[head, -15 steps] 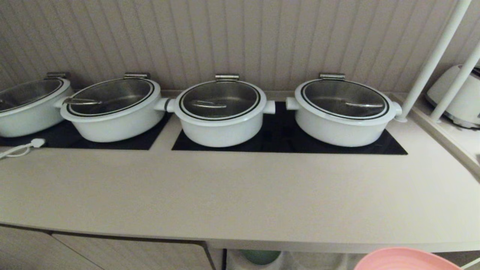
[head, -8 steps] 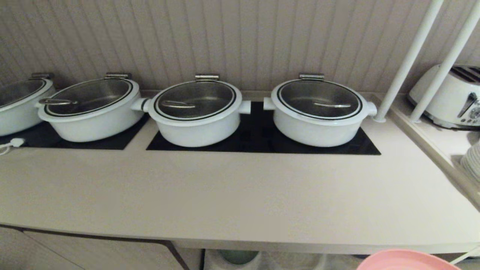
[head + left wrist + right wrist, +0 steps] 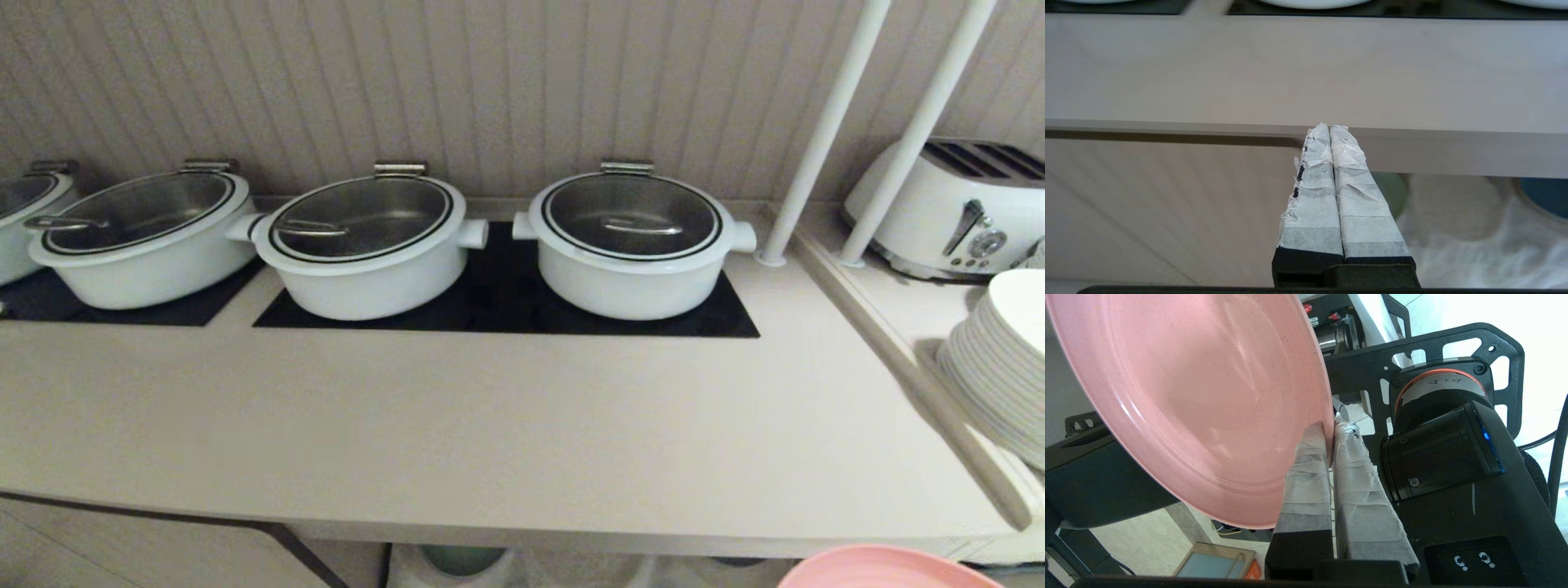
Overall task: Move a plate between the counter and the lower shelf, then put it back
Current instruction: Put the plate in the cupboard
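Fingers (image 3: 1306, 473) of your right gripper (image 3: 1329, 426) are pinching the rim of the plate (image 3: 1196, 396), one wrapped finger on its upper face and the other behind the edge. You have the salmon-pink plate tilted, clear of any support, and in the head view only an arc of it (image 3: 886, 567) peeks in at the lower right, below the front edge of the surface (image 3: 506, 441).

Your left gripper (image 3: 1329, 127) hangs in front of that front edge with its two taped fingers pressed together, nothing between them.

Count four white pots on the surface, each with a glass lid: three whole ones (image 3: 629, 241) (image 3: 363, 245) (image 3: 143, 241) and a fourth (image 3: 20, 216) cut off at the far left. They sit on two black hob panels (image 3: 506, 302) at the back. Two white poles (image 3: 824, 131) rise at the right end, with one white toaster (image 3: 951, 208) and one stack of white plates (image 3: 1000, 367) beyond a raised ledge.

Under the surface you see the lower shelf (image 3: 1453, 212) with its pale gauzy cloth, a green plate (image 3: 461, 559) and a dark blue plate (image 3: 1541, 194) lying on it.
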